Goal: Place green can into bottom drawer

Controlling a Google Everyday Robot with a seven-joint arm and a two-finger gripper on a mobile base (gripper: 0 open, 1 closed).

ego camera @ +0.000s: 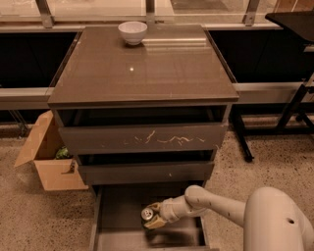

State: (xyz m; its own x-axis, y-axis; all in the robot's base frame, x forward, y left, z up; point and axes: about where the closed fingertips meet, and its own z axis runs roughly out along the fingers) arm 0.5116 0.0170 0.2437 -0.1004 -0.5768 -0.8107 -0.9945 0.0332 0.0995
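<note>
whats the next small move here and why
Probably lower the tool slightly, then release. It holds the can low over the floor of the open bottom drawer, between the side walls, so little seems left but setting it down.

The place was probably a robotics lab or test bay in an office building, not a home. The floor (pixel 274 166) was speckled, hard and bare. A plain dark cabinet (pixel 142 68) stood alone before a low ledge under metal-framed windows (pixel 98 7), with a black worktable (pixel 294 19) on metal legs to the right. An open cardboard box (pixel 54 174) sat on the floor at left, and a single white bowl (pixel 132 32) sat on the cabinet top. A pale robot arm (pixel 216 203) held its gripper (pixel 153 219) over the open bottom drawer (pixel 117 206), clasped around a green can (pixel 147 213).
</note>
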